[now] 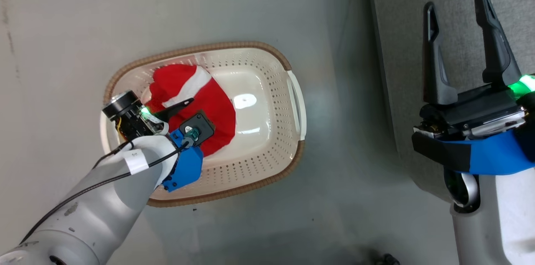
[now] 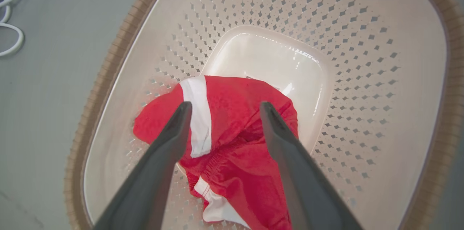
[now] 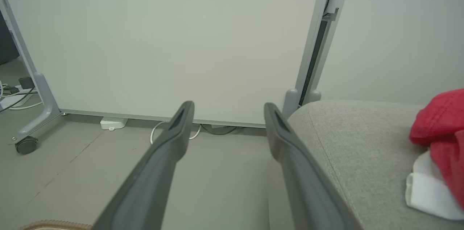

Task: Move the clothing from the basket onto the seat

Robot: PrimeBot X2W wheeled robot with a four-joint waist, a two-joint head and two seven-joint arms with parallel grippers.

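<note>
Left wrist view: clothing (image 2: 235, 143) below open left end effector (image 2: 224, 108), inside basket (image 2: 398, 77).

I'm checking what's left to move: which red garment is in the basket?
The white-striped garment crumpled in the basket, below the left arm's open fingers; the other garment already lies on the grey seat.

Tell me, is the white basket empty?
Not empty: a crumpled red garment with white stripes lies in the cream perforated plastic basket.
</note>
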